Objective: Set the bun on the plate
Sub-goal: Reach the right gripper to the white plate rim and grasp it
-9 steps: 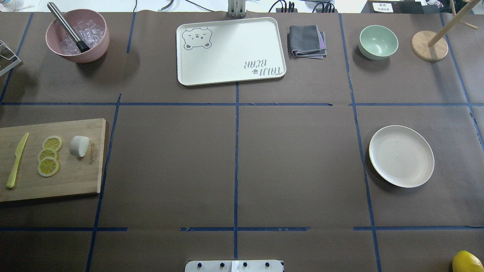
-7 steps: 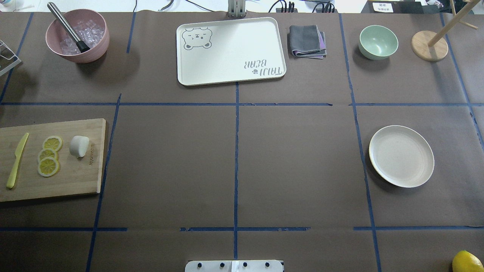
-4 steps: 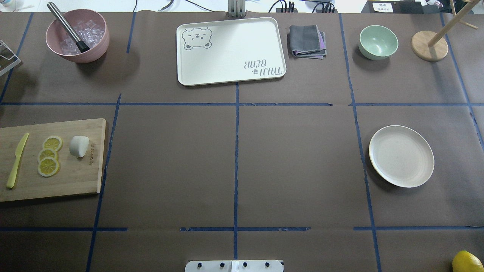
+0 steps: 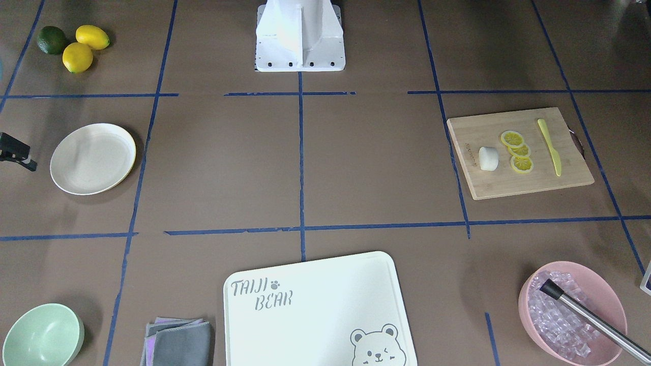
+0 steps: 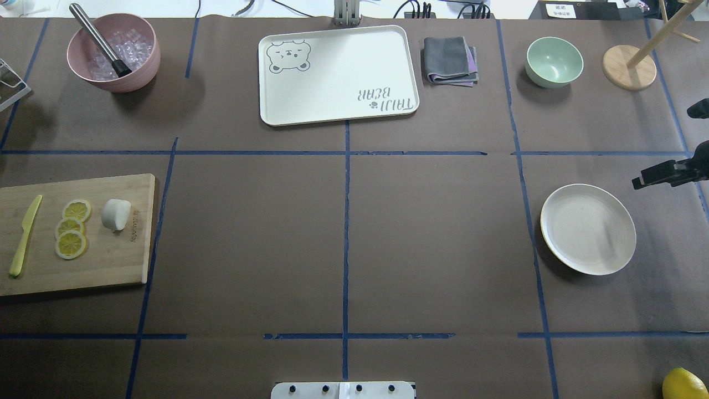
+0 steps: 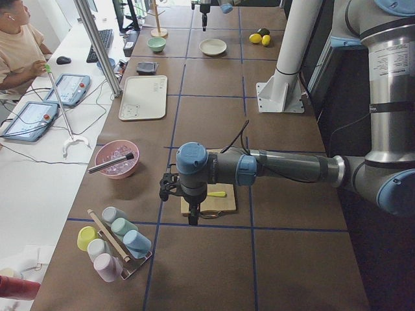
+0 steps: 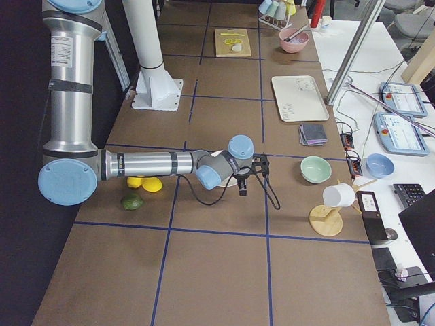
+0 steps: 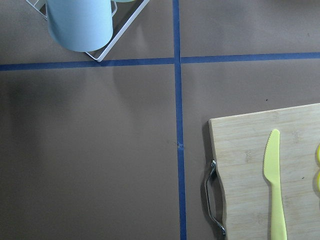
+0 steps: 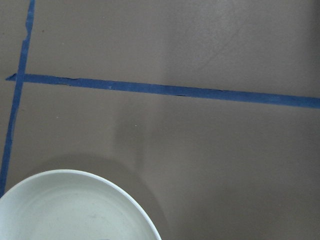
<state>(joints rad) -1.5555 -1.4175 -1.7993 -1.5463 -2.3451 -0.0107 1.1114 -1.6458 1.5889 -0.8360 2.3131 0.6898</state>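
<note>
Bun (image 5: 116, 214) on cutting board (image 5: 111, 260), just beside lemon slices (image 5: 71, 230); plate (image 5: 588, 229) well apart. Right gripper (image 7: 242, 189) near plate, left gripper (image 6: 192, 217) near board; cannot tell either's jaw spread

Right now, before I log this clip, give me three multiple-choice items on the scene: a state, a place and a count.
1. The plate is: A empty; B upside down; C stacked on another.
2. The bun lies: A in the green bowl; B on the tray; C on the board.
3. Lemon slices beside the bun: A two; B three; C five.
Answers: 1 A, its inside is bare; 2 C, it rests on the wood next to the slices; 3 B, three yellow rounds overlap in a row.
</note>
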